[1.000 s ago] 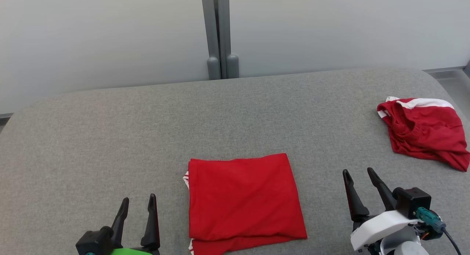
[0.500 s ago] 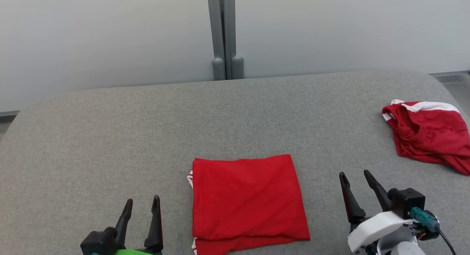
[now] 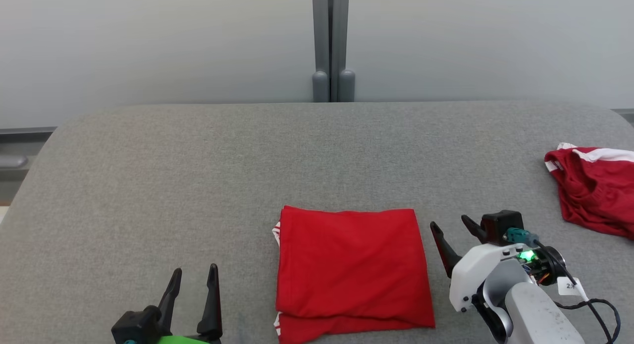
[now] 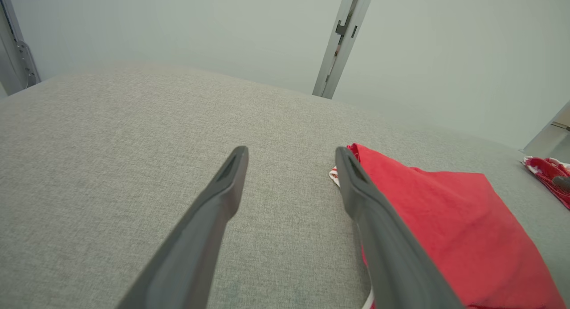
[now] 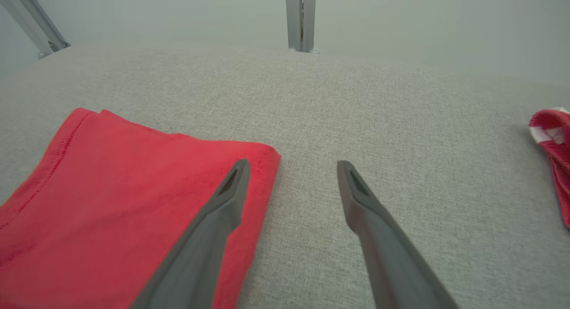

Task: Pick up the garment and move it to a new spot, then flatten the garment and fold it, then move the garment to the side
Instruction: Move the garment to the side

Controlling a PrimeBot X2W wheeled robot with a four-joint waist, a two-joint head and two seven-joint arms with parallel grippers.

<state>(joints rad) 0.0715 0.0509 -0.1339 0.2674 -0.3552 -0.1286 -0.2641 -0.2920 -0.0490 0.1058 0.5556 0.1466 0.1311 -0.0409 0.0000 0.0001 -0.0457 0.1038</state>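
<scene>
Two claws flank the garment (image 3: 351,269), which lies folded into a nearly square red pad at the near middle of the counter (image 3: 198,160), its edges squared to us. Both claws stand spread and hold nothing. The right claw (image 3: 449,221) is just beside the pad's far right corner. In the right wrist view, one finger overlaps that edge, though we cannot tell whether it touches. The left claw (image 3: 195,268) sits farther off to the left. We judge only the sideways move remains, and the right arm is nearer. The shorts (image 3: 594,190) occupy the right end.
</scene>
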